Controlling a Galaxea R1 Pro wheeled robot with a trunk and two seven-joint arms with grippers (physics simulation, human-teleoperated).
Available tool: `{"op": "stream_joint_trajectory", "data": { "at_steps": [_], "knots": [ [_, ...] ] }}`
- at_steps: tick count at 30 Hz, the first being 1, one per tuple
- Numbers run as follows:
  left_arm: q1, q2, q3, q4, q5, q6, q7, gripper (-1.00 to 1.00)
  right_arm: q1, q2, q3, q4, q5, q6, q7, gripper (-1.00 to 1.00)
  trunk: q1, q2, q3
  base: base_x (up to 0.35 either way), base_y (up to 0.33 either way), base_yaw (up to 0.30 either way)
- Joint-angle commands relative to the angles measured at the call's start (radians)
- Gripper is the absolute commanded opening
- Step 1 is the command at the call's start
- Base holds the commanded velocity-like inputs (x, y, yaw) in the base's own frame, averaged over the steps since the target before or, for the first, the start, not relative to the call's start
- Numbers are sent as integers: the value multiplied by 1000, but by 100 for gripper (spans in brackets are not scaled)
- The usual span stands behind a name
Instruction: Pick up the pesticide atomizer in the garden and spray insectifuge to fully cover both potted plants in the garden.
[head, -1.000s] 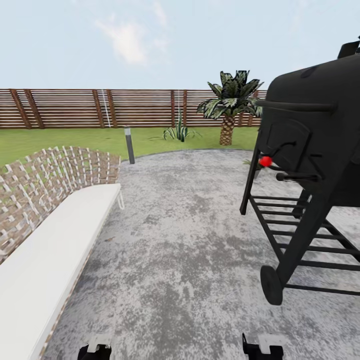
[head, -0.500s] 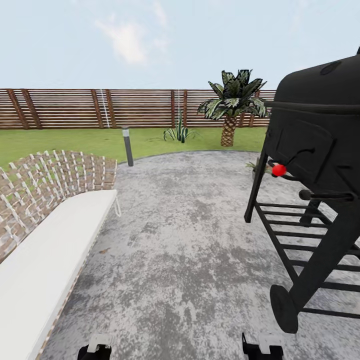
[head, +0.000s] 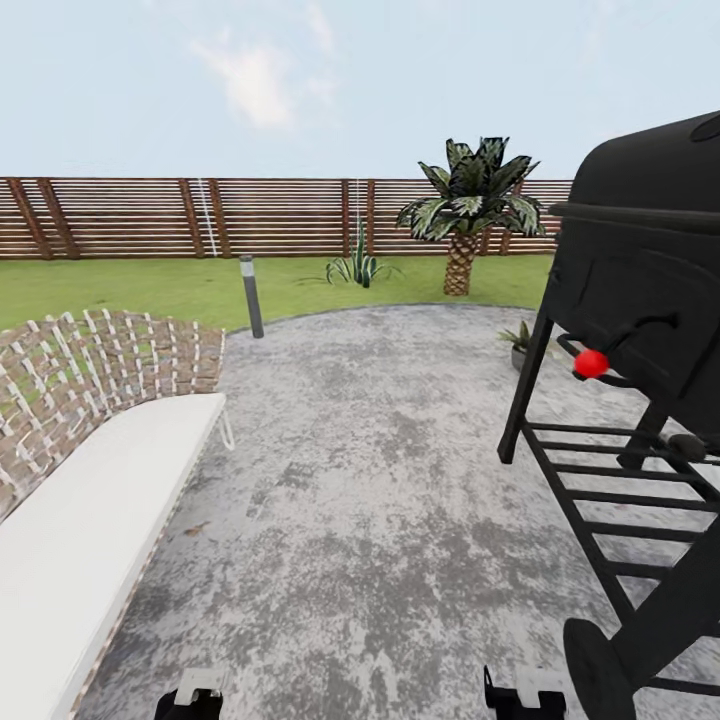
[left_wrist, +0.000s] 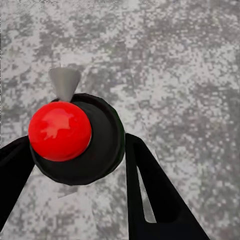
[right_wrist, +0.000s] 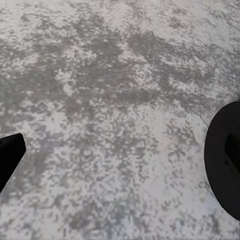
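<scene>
Jaws of the left gripper (left_wrist: 75, 145) were clamped on the pesticide atomizer (left_wrist: 102, 150), a dark round body with a glossy red ball and a grey cone-shaped nozzle, its black fingers (left_wrist: 150, 190) pressed to either side above the mottled grey round paved patio (head: 380, 480). On the right gripper (head: 525, 692) the jaws stood apart in the right wrist view: one black fingertip (right_wrist: 10, 152) showed at the far edge over the paving, and a rounded black shape (right_wrist: 225, 160) at the opposite edge could not be identified.

In the head view both grippers hung low over the near edge of the patio. A large black barbecue grill on a slatted frame (head: 640, 300) with a red knob (head: 590, 363) stood along the patio's right edge. Just beyond its front leg sat a small green-leaved potted plant (head: 519, 340). A woven brown bench with a white cushion (head: 100, 470) lined the left edge. At the far edge rose a short grey post lamp (head: 250, 295), then the garden's green lawn (head: 130, 285), a spiky green plant (head: 358, 265), a palm (head: 465, 215) and a brown slatted wooden fence (head: 120, 215).
</scene>
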Motion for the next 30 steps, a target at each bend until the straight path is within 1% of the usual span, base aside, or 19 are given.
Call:
{"op": "stream_joint_trajectory", "data": {
  "at_steps": [1,24,30],
  "knots": [
    [-1,0,-7,1,10,-3,-4,-100,-1,0,8,1,1,-1,-9,100,0,0,-1,337,69,0],
    [-1,-1,-8,1,10,-4,-4,-100,-1,1,8,0,0,-1,-9,100,0,0,-1,337,80,0],
    [-1,-1,-8,1,10,-4,-4,-100,-1,1,8,0,0,-1,-13,100,0,0,-1,337,27,-15]
  ]
}}
